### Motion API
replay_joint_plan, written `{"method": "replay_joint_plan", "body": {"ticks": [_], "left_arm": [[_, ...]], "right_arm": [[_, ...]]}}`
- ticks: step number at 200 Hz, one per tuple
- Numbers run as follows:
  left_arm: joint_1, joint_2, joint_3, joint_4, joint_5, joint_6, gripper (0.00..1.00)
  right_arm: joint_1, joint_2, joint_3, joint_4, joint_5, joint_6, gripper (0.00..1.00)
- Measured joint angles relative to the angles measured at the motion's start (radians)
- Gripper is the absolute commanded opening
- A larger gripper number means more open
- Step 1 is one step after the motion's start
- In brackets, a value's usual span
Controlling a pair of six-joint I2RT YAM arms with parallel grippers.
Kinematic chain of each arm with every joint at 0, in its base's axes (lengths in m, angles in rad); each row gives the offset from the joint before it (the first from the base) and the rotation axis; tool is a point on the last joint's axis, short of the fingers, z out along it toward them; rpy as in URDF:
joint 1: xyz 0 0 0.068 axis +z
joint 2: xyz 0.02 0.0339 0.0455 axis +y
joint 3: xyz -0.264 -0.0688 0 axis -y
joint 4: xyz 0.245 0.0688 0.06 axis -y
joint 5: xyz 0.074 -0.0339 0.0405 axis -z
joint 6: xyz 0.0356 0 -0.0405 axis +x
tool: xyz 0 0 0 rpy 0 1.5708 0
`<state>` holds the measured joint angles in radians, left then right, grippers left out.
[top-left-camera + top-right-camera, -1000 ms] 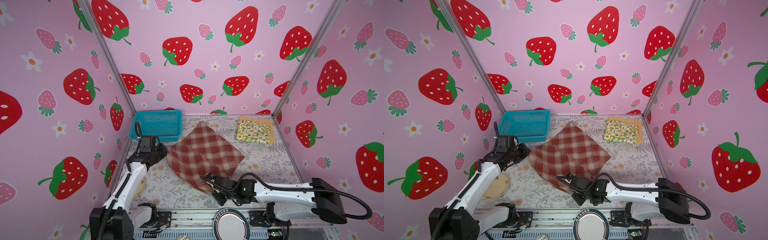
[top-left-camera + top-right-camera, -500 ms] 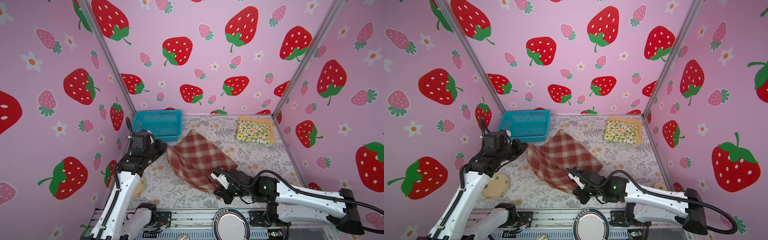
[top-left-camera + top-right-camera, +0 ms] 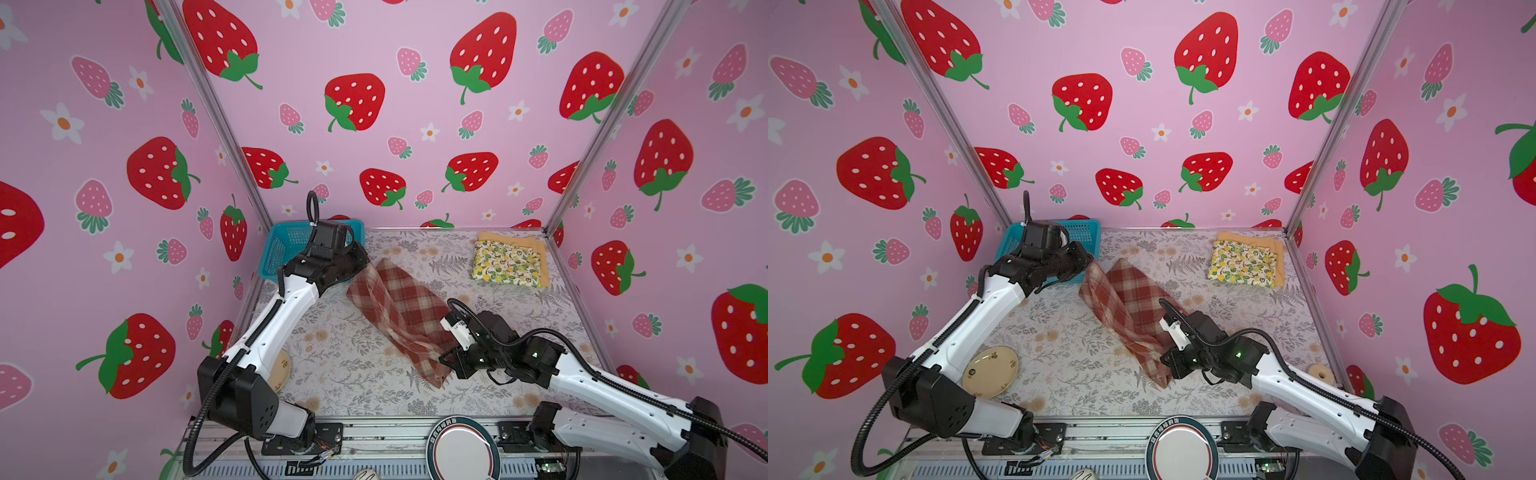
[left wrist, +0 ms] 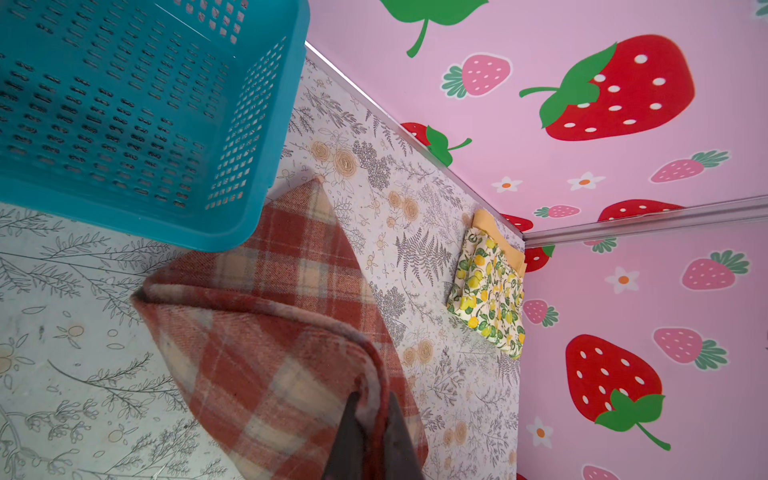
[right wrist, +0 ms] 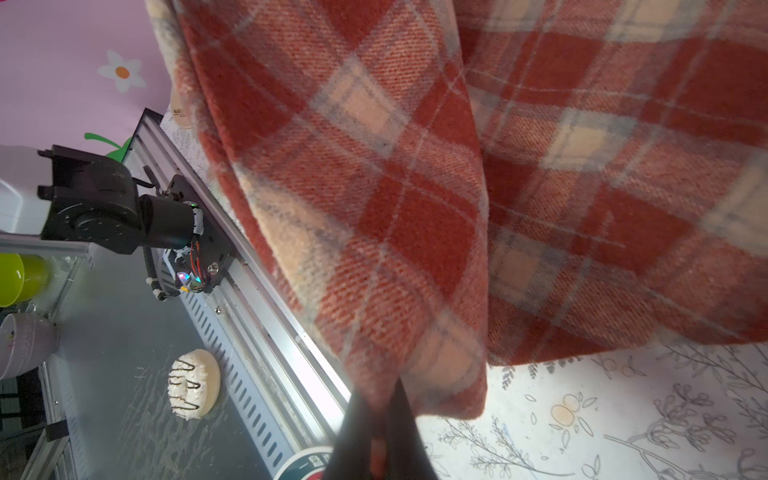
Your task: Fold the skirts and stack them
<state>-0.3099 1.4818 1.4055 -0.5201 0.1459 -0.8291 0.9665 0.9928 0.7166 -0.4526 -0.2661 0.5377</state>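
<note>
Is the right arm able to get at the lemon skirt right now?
Probably not yet: the right gripper is shut on the plaid skirt. The table between it and the lemon skirt lies bare, so the way looks free once it lets go.

The plaid skirt (image 3: 399,307), a wide flat diamond a second ago, is now doubled into a narrow band running far-left to near-right; the left gripper (image 4: 372,401) has carried its corner up and rightward; the right gripper (image 5: 380,399) has edged right with the near corner.
</note>
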Motion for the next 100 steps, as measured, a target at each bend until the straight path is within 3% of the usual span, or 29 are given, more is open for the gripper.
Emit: {"method": "replay_joint_plan", "body": {"ticks": [100], "left_arm": [[-0.032,0.300,0.192,0.043,-0.032,-0.011,0.00]], "right_arm": [[-0.285,0.106,-0.004,0.033,-0.106,-0.115,0.05]]}}
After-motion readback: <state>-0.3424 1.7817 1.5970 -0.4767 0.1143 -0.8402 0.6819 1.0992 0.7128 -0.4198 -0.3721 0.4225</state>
